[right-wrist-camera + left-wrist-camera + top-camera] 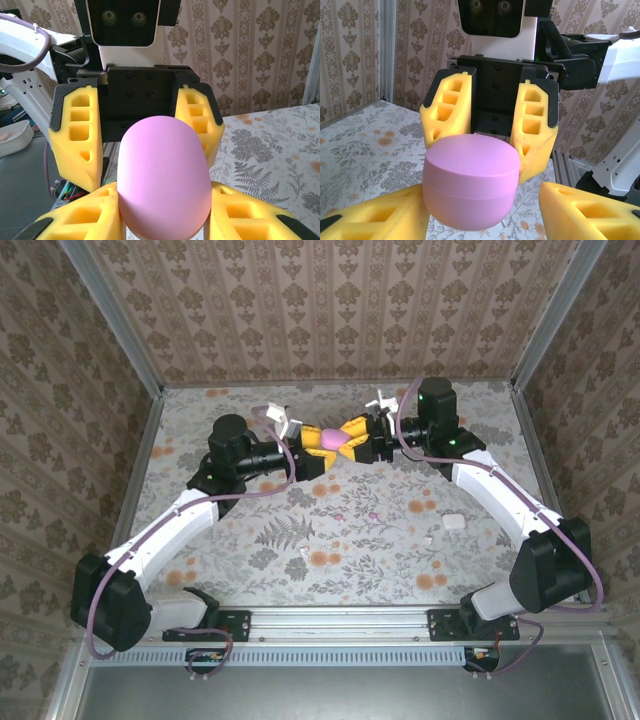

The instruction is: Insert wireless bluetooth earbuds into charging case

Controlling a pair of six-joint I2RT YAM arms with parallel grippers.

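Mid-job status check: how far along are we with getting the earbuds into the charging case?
Done: nothing seated yet. In hand: the right gripper clamps a closed-looking pink container in mid-air; the left gripper stands open around it, one finger clear. Remaining: both earbuds lie on the table, so both insertions remain.

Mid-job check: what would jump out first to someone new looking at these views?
The pink pod, raised over mid-table where the two arms meet head-on. The right gripper clamps it; the left gripper stands open around it. A small white object lies on the table by the right arm.
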